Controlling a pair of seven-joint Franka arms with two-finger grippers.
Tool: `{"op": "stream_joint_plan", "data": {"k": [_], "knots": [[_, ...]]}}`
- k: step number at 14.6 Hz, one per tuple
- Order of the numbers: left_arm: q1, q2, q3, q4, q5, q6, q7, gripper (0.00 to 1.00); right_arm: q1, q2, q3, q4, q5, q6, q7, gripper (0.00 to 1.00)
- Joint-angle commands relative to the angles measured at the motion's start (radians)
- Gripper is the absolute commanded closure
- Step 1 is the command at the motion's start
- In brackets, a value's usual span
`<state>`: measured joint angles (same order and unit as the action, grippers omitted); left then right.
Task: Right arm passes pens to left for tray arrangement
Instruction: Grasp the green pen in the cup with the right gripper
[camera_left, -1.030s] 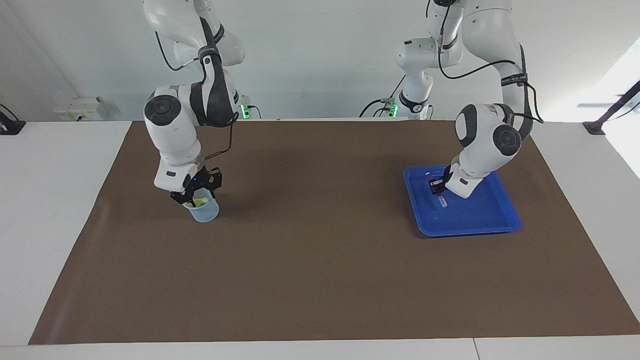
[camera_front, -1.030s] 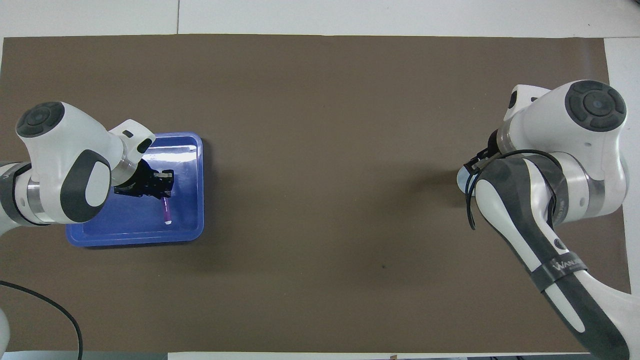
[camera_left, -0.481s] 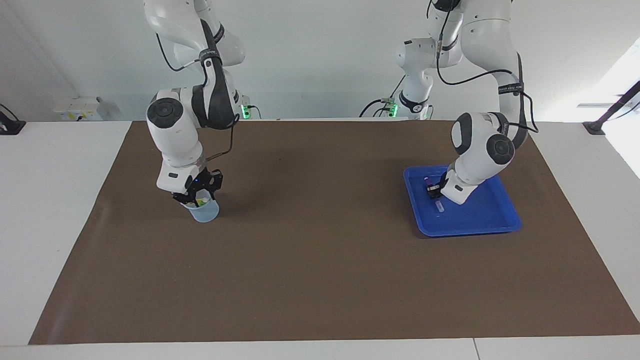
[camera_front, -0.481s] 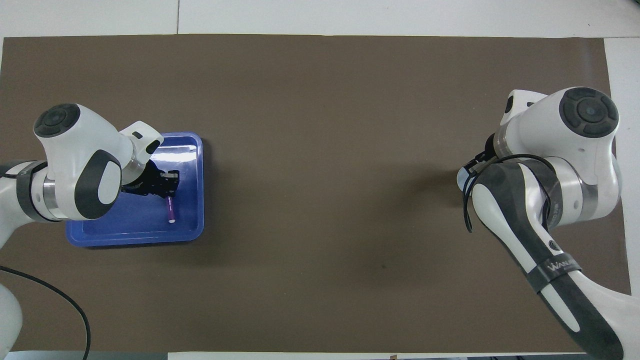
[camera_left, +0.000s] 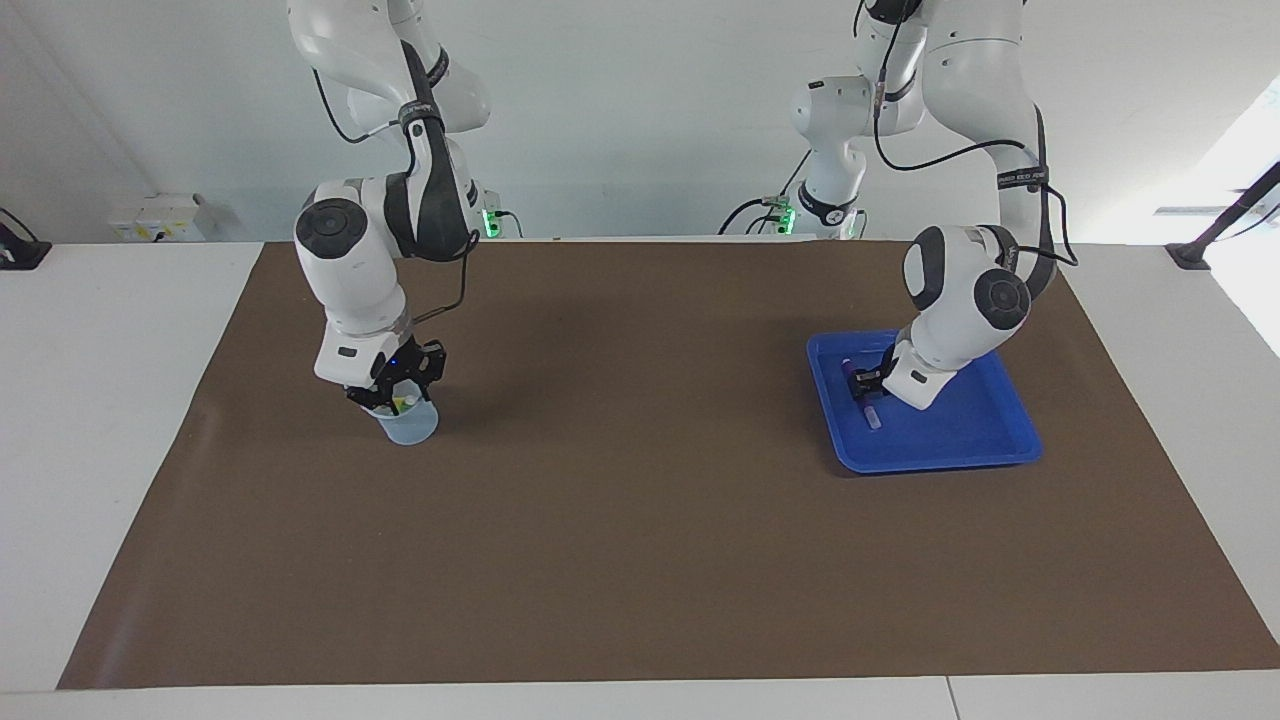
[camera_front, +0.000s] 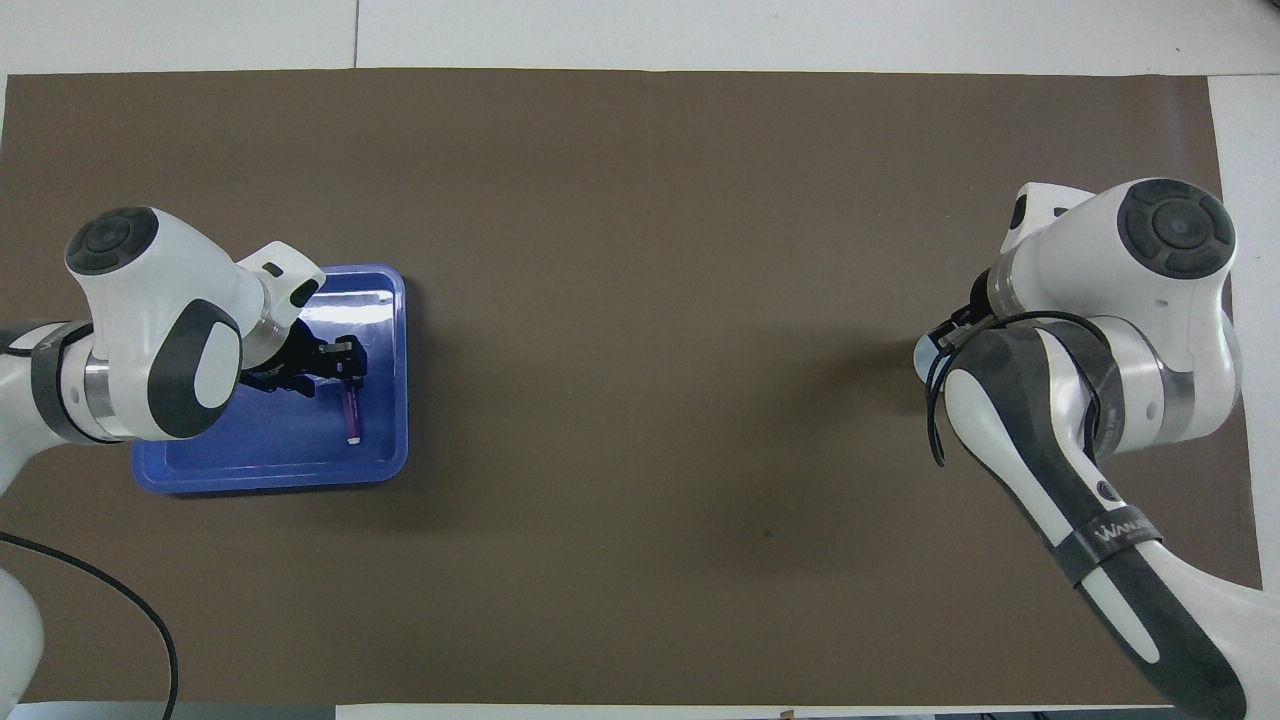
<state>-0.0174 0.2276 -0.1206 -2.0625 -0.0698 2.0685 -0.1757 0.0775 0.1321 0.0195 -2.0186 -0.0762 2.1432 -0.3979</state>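
- The blue tray (camera_left: 960, 440) sits on the brown mat (camera_left: 640, 520) toward the left arm's end of the table.
- The purple pen (camera_front: 350, 410) lies flat in the tray, whitish end toward the robots.
- The left gripper (camera_left: 862, 384) hangs low over the pen's upper end, fingers spread, the pen let go.
- The right gripper (camera_left: 392, 400) dips into the translucent cup (camera_left: 410, 425), well apart from the tray; whether it grips a pen cannot be told.
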Motion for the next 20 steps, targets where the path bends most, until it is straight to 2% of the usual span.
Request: {"op": "stream_joint_plan", "data": {"k": [1, 2, 4, 6, 8, 11, 15, 17, 19, 20], "knots": [[0.004, 0.010, 0.003, 0.012, 0.018, 0.008, 0.008, 0.00, -0.021, -0.012, 0.011, -0.017, -0.019, 0.015, -0.018, 0.60], [0.004, 0.010, 0.003, 0.012, 0.018, 0.008, 0.008, 0.00, -0.021, -0.012, 0.011, -0.017, -0.019, 0.014, -0.018, 0.61], [0.004, 0.010, 0.003, 0.012, 0.016, 0.008, 0.008, 0.00, -0.021, -0.012, 0.011, -0.017, -0.017, 0.009, -0.016, 0.76], [0.005, 0.010, 0.003, 0.022, 0.010, -0.005, 0.008, 0.00, -0.021, -0.012, 0.011, -0.015, -0.008, 0.004, -0.006, 0.82], [0.025, 0.006, 0.001, 0.059, -0.017, -0.054, 0.005, 0.00, -0.027, -0.012, 0.011, -0.014, -0.002, 0.000, -0.004, 1.00], [0.025, 0.003, 0.001, 0.171, -0.057, -0.203, -0.010, 0.00, -0.035, -0.022, 0.007, 0.073, -0.017, -0.113, -0.024, 1.00], [0.027, -0.017, 0.001, 0.283, -0.140, -0.356, -0.098, 0.00, -0.036, -0.074, 0.007, 0.305, -0.050, -0.331, -0.048, 1.00], [0.027, -0.065, 0.003, 0.288, -0.244, -0.376, -0.239, 0.00, -0.035, -0.138, 0.013, 0.391, -0.021, -0.409, -0.058, 1.00], [0.024, -0.123, -0.001, 0.286, -0.324, -0.392, -0.390, 0.00, -0.021, -0.140, 0.020, 0.490, 0.072, -0.535, -0.046, 1.00], [0.017, -0.155, 0.001, 0.285, -0.371, -0.401, -0.478, 0.00, -0.019, -0.143, 0.022, 0.483, 0.134, -0.536, -0.012, 1.00]]}}
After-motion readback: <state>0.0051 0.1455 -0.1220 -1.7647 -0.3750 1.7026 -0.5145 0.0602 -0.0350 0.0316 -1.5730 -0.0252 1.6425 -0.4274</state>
